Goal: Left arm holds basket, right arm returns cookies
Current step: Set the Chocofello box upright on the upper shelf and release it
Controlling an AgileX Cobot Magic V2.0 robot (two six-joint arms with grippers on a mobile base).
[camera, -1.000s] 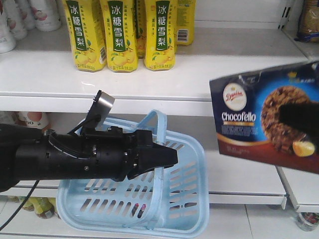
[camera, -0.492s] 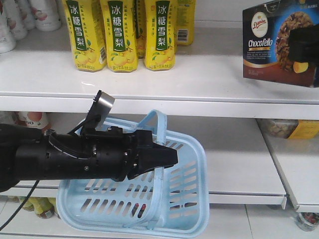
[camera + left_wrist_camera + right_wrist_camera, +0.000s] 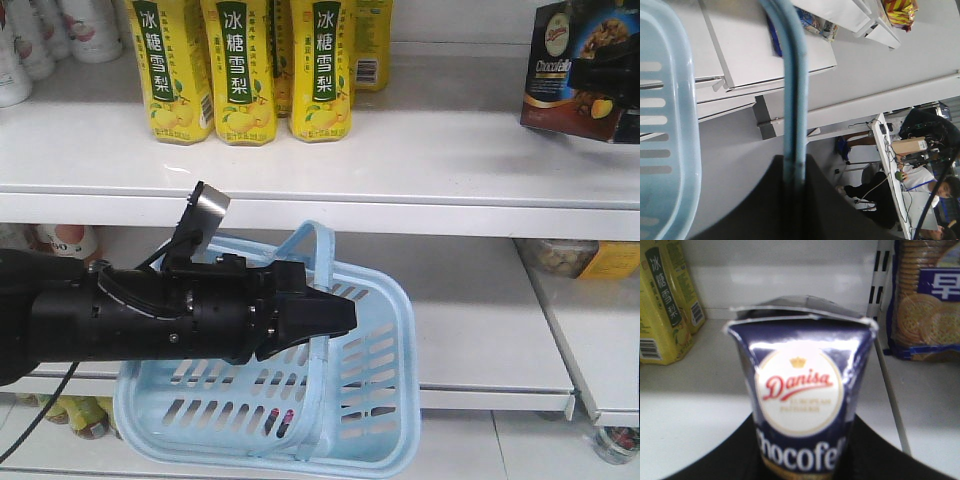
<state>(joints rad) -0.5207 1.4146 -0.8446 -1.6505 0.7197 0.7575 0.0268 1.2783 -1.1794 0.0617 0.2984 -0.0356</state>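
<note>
We see the left arm (image 3: 120,320) reaching in from the left edge of the front view, its silver-grey tab (image 3: 205,212) sticking up, and its tool (image 3: 335,318) closed over a loop handle (image 3: 318,240) of the light blue basket (image 3: 375,400); the left wrist view shows that same handle (image 3: 794,90) running straight into the dark body of the tool (image 3: 792,172), so we take the grip as shut on it. The basket hangs in front of the lower shelf (image 3: 480,340), its far rim near that shelf's front edge, and we make out only a small pink-red item through its slots. At the top right corner of the front view the cookies (image 3: 575,65) are held up at the right end of the upper shelf (image 3: 400,150), tilted, with the right tool (image 3: 615,85) a dark shape across the carton's face; whether the carton's base touches the shelf we cannot tell. In the right wrist view the carton (image 3: 802,395) stands upright between the dark sides of the tool, its crumpled top edge up and the round red-and-white logo facing us, so the tool is closed on it. Open white shelf lies between the carton and the yellow drink bottles (image 3: 245,70) to the left; a pack of biscuits (image 3: 927,300) sits past a white slotted upright (image 3: 882,295) to the right.
</note>
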